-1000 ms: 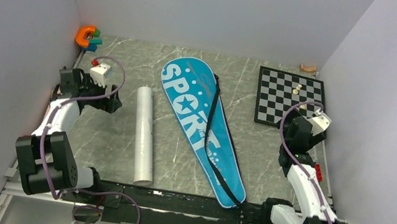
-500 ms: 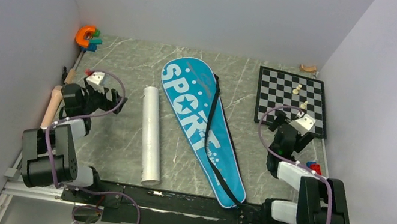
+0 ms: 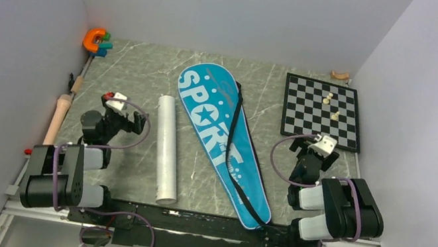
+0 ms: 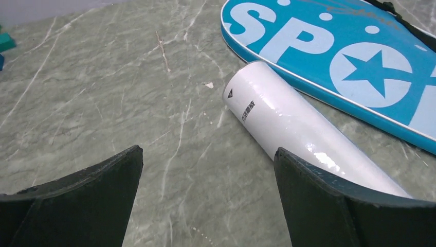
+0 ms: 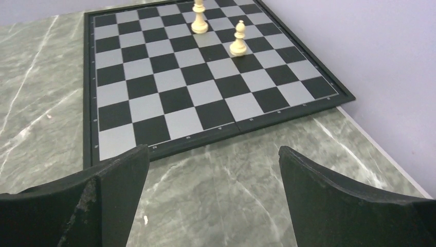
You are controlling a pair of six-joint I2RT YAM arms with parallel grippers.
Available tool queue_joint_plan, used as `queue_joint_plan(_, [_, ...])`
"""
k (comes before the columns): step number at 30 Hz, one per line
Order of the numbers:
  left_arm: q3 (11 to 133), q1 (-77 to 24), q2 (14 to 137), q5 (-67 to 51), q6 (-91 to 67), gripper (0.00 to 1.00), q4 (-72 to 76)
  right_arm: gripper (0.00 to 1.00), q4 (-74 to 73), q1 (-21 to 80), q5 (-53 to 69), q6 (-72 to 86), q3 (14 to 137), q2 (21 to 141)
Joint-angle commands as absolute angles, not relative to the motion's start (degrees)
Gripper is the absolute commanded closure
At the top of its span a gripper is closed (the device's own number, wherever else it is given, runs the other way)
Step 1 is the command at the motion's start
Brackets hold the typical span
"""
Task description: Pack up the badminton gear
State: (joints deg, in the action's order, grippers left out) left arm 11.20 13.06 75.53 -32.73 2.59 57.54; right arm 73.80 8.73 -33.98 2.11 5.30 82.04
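Observation:
The blue "SPORT" bag (image 3: 221,137) lies closed across the middle of the table, its black strap (image 3: 235,141) on top; part of it shows in the left wrist view (image 4: 349,56). The long white tube (image 3: 167,148) lies just left of it, and its end shows in the left wrist view (image 4: 288,123). My left gripper (image 3: 133,121) is open and empty, low over bare table (image 4: 208,170), left of the tube. My right gripper (image 3: 310,147) is open and empty (image 5: 213,175), just in front of the chessboard. No rackets or shuttlecocks are in view.
The black-and-white chessboard (image 3: 322,110) sits at the back right with two pale pieces (image 5: 238,41) on it. An orange C-shaped toy (image 3: 92,39) is in the back left corner. A pale stick-like object (image 3: 58,117) lies along the left edge. A small wooden item (image 3: 340,75) is at the back right wall.
Both arms have folded back toward their bases. The left gripper moved nearer and rightward, uncovering the pale stick. The right gripper came off the chessboard. The tube sits slightly further right.

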Motion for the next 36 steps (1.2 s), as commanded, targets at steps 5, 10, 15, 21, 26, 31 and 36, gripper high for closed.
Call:
queue_joint_plan(5, [12.38,7.60,77.64,-20.67,6.97,0.00,62.83,0.00,65.20,2.64,-24.03,5.01,14.31,85.73])
queue_joint_plan(10, [12.24,7.65,76.46,-20.47,7.83,0.01,60.70,0.00,64.40,1.58,-22.63,6.04,14.00,84.90])
queue_joint_plan(15, [11.97,7.62,76.76,-20.55,7.73,0.00,61.90,0.00,66.14,1.67,-22.65,5.42,13.11,84.78])
queue_joint_plan(21, [11.66,7.65,77.18,-20.44,7.19,0.01,63.55,0.00,66.17,1.68,-22.68,5.45,13.10,84.78])
queue_joint_plan(26, [11.58,7.65,77.37,-20.43,7.18,0.01,63.99,0.00,66.25,1.67,-22.68,5.42,13.10,84.79])
queue_joint_plan(31, [12.24,7.59,77.58,-20.23,7.45,0.01,62.69,0.00,66.29,1.67,-22.68,5.36,13.12,84.81])
queue_joint_plan(36, [11.85,7.38,77.35,-19.74,7.33,0.01,63.24,0.00,66.30,1.67,-22.68,5.39,13.16,84.80])
